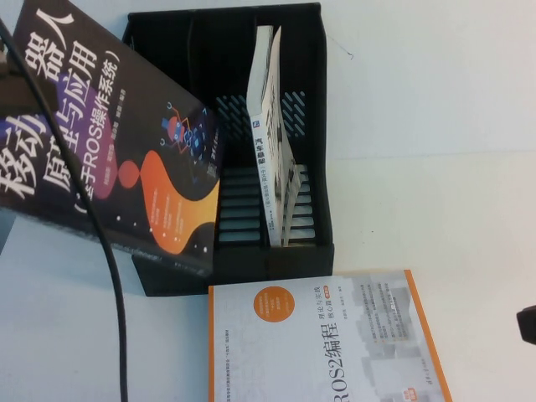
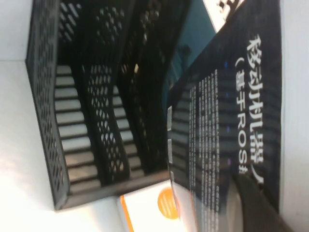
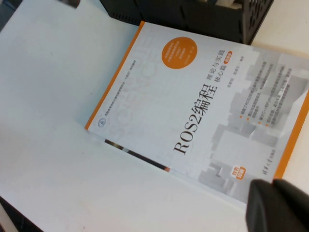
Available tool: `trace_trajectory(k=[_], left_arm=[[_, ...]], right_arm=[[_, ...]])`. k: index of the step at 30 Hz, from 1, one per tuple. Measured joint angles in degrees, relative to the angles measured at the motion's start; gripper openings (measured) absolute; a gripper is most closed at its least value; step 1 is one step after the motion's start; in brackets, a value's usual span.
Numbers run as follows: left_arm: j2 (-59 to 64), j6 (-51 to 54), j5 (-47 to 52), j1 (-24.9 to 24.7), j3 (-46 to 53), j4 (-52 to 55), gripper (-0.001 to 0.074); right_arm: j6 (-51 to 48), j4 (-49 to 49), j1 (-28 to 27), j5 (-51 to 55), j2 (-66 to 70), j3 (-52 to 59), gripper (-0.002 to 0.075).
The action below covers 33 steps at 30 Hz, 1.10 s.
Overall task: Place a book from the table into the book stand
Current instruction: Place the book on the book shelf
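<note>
The dark book (image 1: 100, 134) with white Chinese title and orange, pink and purple blobs is held up off the table, tilted, its lower corner over the left compartment of the black book stand (image 1: 310, 59). In the high view my left gripper is at the left edge, in front of the book. In the left wrist view my left gripper (image 2: 244, 183) is shut on the book's back cover (image 2: 227, 111), with the stand (image 2: 46, 96) beyond it. My right gripper (image 1: 528, 325) is at the right edge, well above the table (image 1: 435, 151), shut and empty (image 3: 277, 205).
A white book with an orange border (image 1: 335, 343) lies flat in front of the stand, under my right gripper (image 3: 203, 106). A thin white-spined book (image 1: 272, 142) stands in the stand's right compartment. A black cable (image 1: 105, 251) hangs across the left side.
</note>
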Motion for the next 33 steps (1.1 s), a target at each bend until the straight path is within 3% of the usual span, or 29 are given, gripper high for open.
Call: trace_trajectory(k=[7,15,26,33], left_arm=[[6.9,1.7,-7.5,0.0,0.0,-6.0,0.0113],[11.5,3.6,-8.7,-0.4,-3.6,-7.1,0.0113],[18.8,-1.6,-10.4,-9.8,-13.5,3.0,0.0113],[24.0,-2.9,-10.8,-11.5,-15.4,7.4,0.0113]], right_arm=[[2.5,-2.4,0.0,1.3,-0.1,0.0,-0.0002],[3.8,-4.0,0.0,1.4,-0.1,0.0,-0.0002],[5.3,-4.6,0.0,1.3,-0.1,0.0,-0.0002],[5.7,-4.7,0.0,0.5,-0.1,0.0,-0.0002]])
